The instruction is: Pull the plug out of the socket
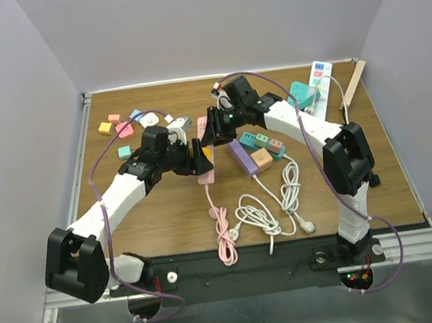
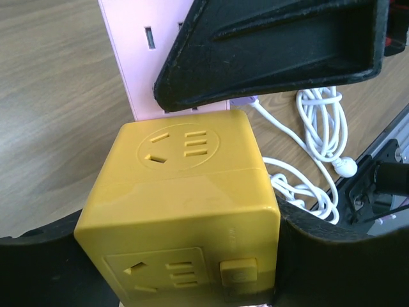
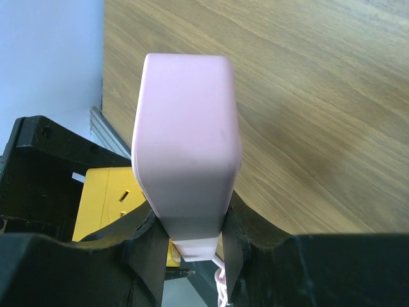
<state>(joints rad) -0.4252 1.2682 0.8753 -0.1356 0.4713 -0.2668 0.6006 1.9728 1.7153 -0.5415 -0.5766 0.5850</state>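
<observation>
Left wrist view puts the yellow cube plug (image 2: pixel 182 211) squarely between the two black fingers of the left tool (image 2: pixel 182 272), which is clenched on the cube's opposite sides. The cube's far face butts against the socket face of the pink socket strip (image 2: pixel 137 70). I judge it to be seated there, though the prongs themselves are hidden.

In the right wrist view, the right tool (image 3: pixel 192 240) is clamped across the narrow thickness of the strip near one end, and the cube shows just beside the strip, on its left.

From above, the strip's long axis runs near to far at the middle of the surface (image 1: pixel 347 200), and its pink cord (image 1: pixel 223 235) trails toward the near edge. The left tool comes at it from the left and the right tool sits just beyond, toward the far right, so the two tools are almost touching.

The coming pull turns on one relation: the cube sticks out from the socket face, square to the strip's long axis. The left arm should therefore draw straight back from that face while the right arm braces the strip. I cannot tell whether the strip lies flat or is tipped on edge.

No container is in view. White cords (image 1: pixel 273 206) lie coiled near right, apart from both tools.
</observation>
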